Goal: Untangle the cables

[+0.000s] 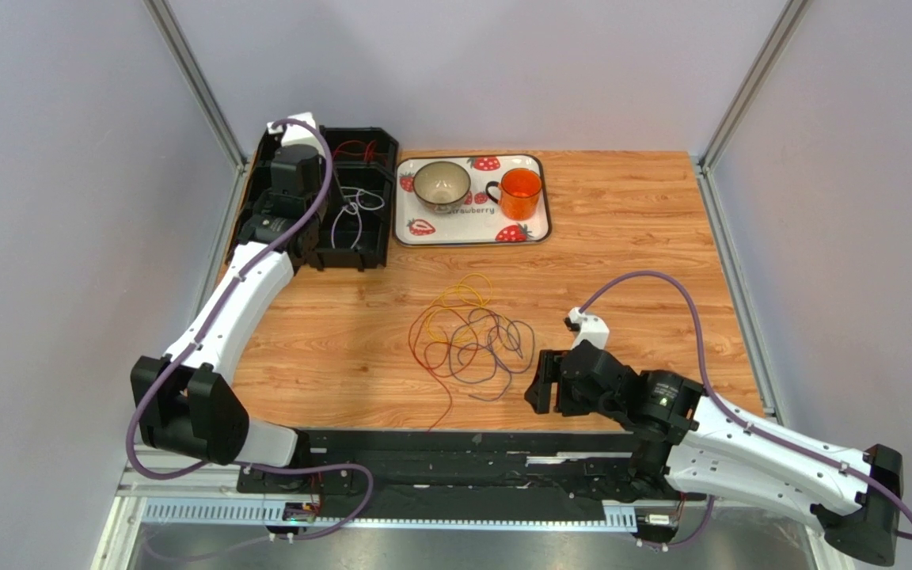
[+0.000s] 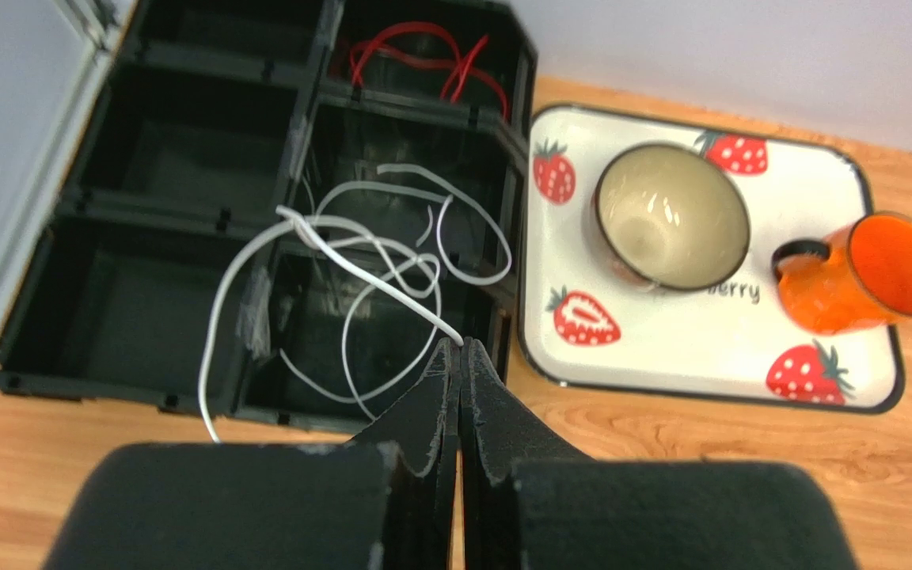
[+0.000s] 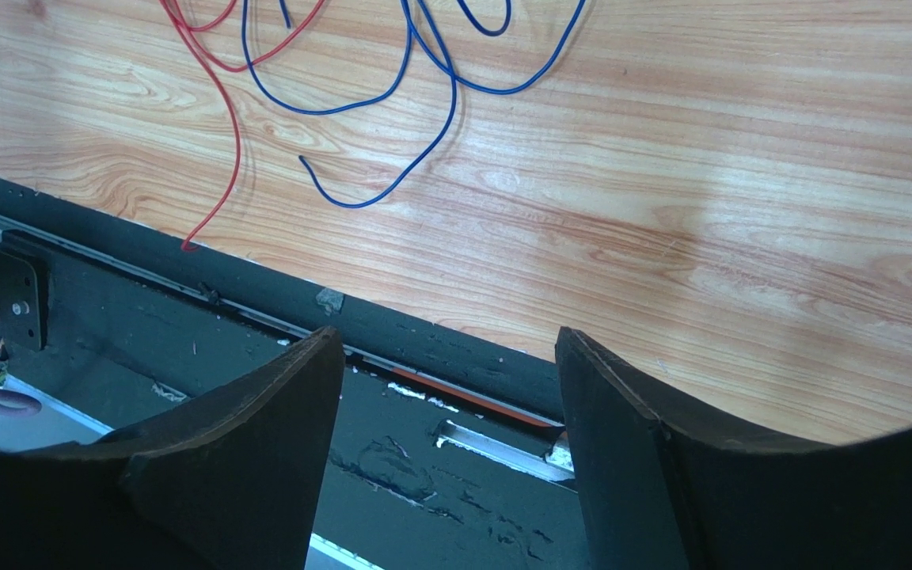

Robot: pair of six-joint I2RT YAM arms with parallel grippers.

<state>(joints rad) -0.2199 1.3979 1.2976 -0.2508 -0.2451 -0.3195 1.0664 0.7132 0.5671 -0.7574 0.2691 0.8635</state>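
The left gripper (image 2: 462, 352) has its jaws pressed together, and the thin white wire strand (image 2: 360, 255) runs straight into their tips, so it looks pinched there. From that grip the strand falls in loose loops across the dividers of the black plastic organiser box (image 2: 140, 211), over which the gripper hangs. The likely reason is sorting by colour, since a red wire loop (image 2: 419, 54) lies alone in a far compartment. Just beside the box stands a white strawberry-print tray (image 2: 663, 356) carrying a cream ceramic bowl (image 2: 671, 216) and an orange glass mug (image 2: 877, 273), none of them part of the job. The right gripper (image 3: 443, 344) has its jaws well apart with nothing between them, and sits low over the near edge of the wooden table (image 3: 723, 178), probably ready to pick the next strand. A blue strand (image 3: 413, 154) and a red strand (image 3: 232, 131) trail near its fingertips without touching them. They belong to the remaining tangle of coloured cables (image 1: 469, 339) in mid-table, near the right gripper and well apart from the left.
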